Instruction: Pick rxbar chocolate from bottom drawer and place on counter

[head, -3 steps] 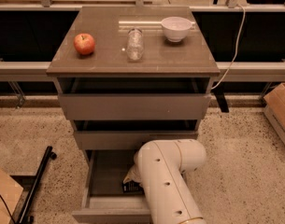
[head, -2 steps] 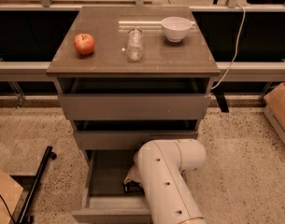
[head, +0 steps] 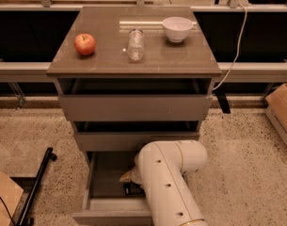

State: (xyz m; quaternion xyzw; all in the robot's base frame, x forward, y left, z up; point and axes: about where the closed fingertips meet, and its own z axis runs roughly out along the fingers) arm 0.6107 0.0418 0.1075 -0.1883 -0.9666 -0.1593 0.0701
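The gripper (head: 129,176) sits in the bottom drawer (head: 105,215) by the rxbar chocolate (head: 132,189), can't tell if it's holding anything. Lifting out could clip the middle drawer (head: 136,141).

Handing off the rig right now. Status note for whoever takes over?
Hand: down inside the open bottom drawer, mostly hidden behind the white arm.
Rxbar chocolate: a dark wrapper on the drawer floor right by the hand; I can't tell whether it is gripped.
Counter: holds an apple, a glass jar and a white bowl; no bar on it.
Done: drawer open, arm reached in.
Left: confirm the grasp, lift the bar out, set it on the counter.
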